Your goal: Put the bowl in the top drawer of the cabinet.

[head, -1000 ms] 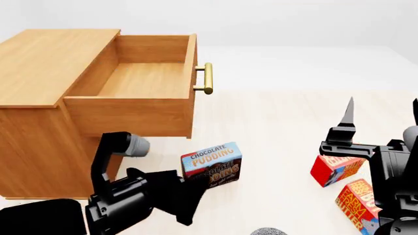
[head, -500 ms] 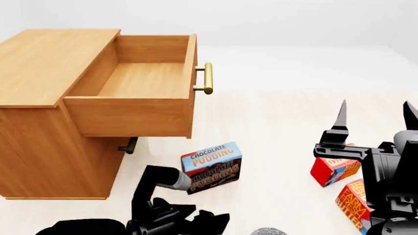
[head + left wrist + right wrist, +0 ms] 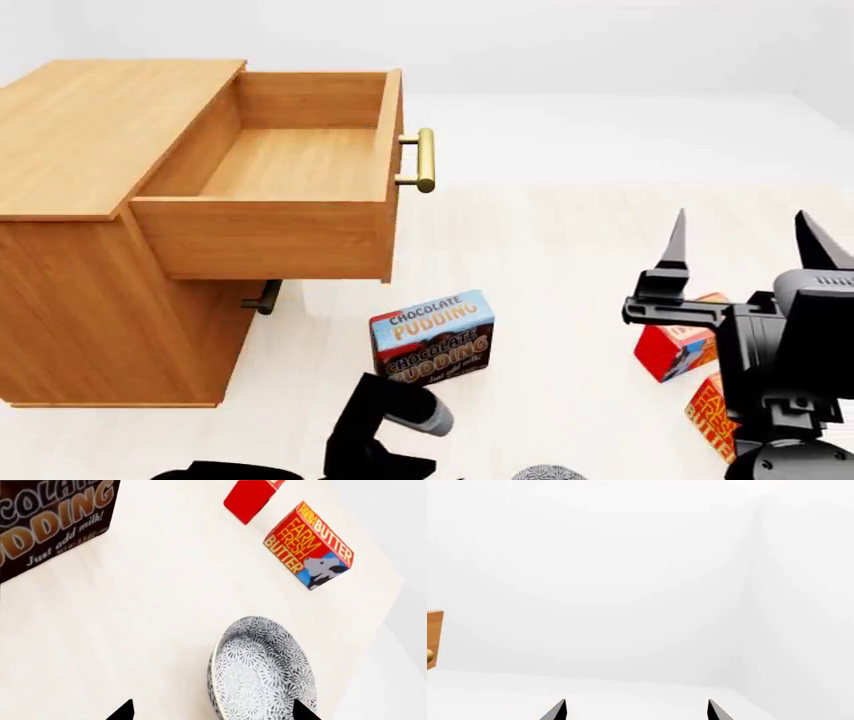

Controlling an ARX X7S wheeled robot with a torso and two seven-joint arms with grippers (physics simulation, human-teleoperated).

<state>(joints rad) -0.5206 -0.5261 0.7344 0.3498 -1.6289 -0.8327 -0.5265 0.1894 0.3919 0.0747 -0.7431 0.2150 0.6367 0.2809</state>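
Observation:
The bowl (image 3: 263, 672), white-grey with a fine dark pattern, lies on the pale floor; only a sliver of its rim (image 3: 547, 472) shows at the head view's bottom edge. My left gripper (image 3: 212, 711) hovers open just left of it, not touching. The cabinet (image 3: 94, 200) stands at the left with the top drawer (image 3: 287, 165) pulled out and empty, its brass handle (image 3: 422, 160) facing right. My right gripper (image 3: 741, 245) is open and empty, fingers pointing up, well right of the drawer. In the right wrist view, the right gripper (image 3: 637, 711) faces a white wall.
A chocolate pudding box (image 3: 431, 335) stands on the floor below the drawer front. A red box (image 3: 681, 345) and a butter box (image 3: 714, 410) lie behind my right arm. The lower drawer's handle (image 3: 263, 297) shows under the open drawer.
My left arm has swung right and down along the bottom of the head view, past the pudding box towards the bowl. The right gripper has shifted left, both fingers now showing.

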